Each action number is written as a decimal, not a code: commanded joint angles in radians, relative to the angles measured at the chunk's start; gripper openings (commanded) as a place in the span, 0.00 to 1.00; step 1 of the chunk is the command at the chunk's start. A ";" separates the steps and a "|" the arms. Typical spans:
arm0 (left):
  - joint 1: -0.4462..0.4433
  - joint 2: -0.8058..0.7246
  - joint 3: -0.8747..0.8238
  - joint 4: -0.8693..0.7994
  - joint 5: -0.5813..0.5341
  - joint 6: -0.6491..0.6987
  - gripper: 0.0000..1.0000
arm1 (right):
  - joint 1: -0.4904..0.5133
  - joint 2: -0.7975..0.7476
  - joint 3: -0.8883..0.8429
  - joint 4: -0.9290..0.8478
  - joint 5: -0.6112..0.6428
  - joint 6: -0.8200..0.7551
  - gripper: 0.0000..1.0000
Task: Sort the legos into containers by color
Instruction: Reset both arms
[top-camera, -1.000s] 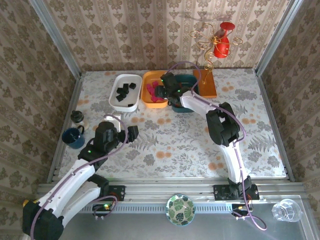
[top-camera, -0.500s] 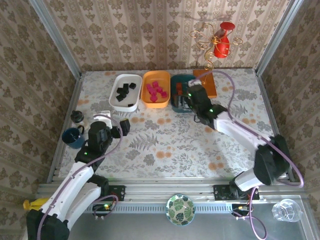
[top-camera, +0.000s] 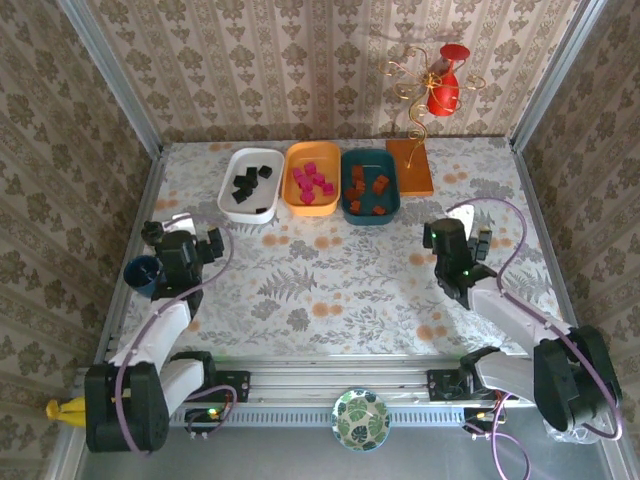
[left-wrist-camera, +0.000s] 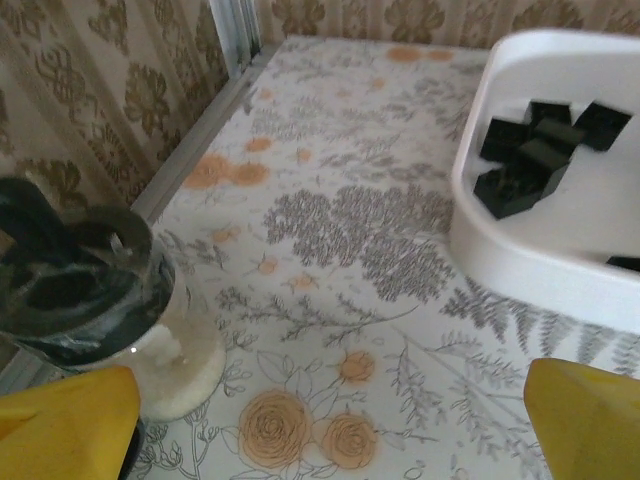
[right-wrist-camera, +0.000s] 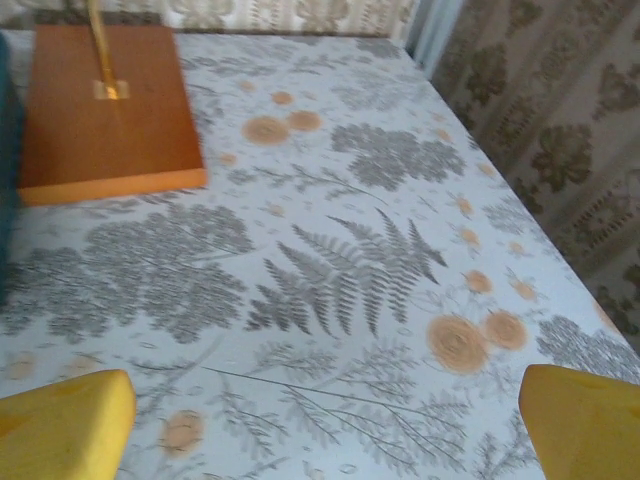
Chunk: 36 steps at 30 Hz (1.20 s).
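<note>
**Both arms back off from the trays, sort looks done**

Since the earlier frames the right gripper (top-camera: 470, 230) has pulled away from the dark teal tray (top-camera: 393, 192) to the right side of the table. The left gripper (top-camera: 200, 240) has swung left, toward the dark blue mug (top-camera: 143, 273).

Both wrist views show each gripper's yellow fingertips (left-wrist-camera: 62, 420) set wide apart with only floral tablecloth (right-wrist-camera: 330, 270) between them, so neither gripper holds anything.

- **Black bricks** (top-camera: 248, 180) lie in the white tray (top-camera: 228, 205).
- **Pink bricks** (top-camera: 312, 182) lie in the orange-yellow tray (top-camera: 296, 205), the middle one.
- **Orange-brown bricks** (top-camera: 367, 190) lie in the teal tray.

The trays sit side by side at the far edge, with the orange-brown board (top-camera: 410, 165) and its gold wire stand (top-camera: 415, 85) just beyond the teal one. Going by how each colour sits in its own tray, the task seems essentially complete.

The remaining risks are collisions:

- **Left arm:** its wrist view puts a small dark-lidded jar (left-wrist-camera: 80, 290) right next to one fingertip, with the white tray's rim close on the other side. A careless sweep could topple the jar or mug. It could also shove the tray and spill the black bricks.
- **Right arm:** it hangs near the board, and a wide move could clip the board or snag the wire stand.
</note>
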 joint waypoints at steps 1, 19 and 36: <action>0.013 0.052 -0.060 0.216 0.097 0.052 1.00 | -0.029 -0.023 -0.072 0.189 -0.006 -0.051 1.00; 0.052 0.504 -0.087 0.779 0.176 0.112 1.00 | -0.166 0.279 -0.146 0.714 -0.372 -0.175 1.00; 0.020 0.523 -0.014 0.661 0.133 0.149 1.00 | -0.232 0.397 -0.110 0.733 -0.486 -0.133 1.00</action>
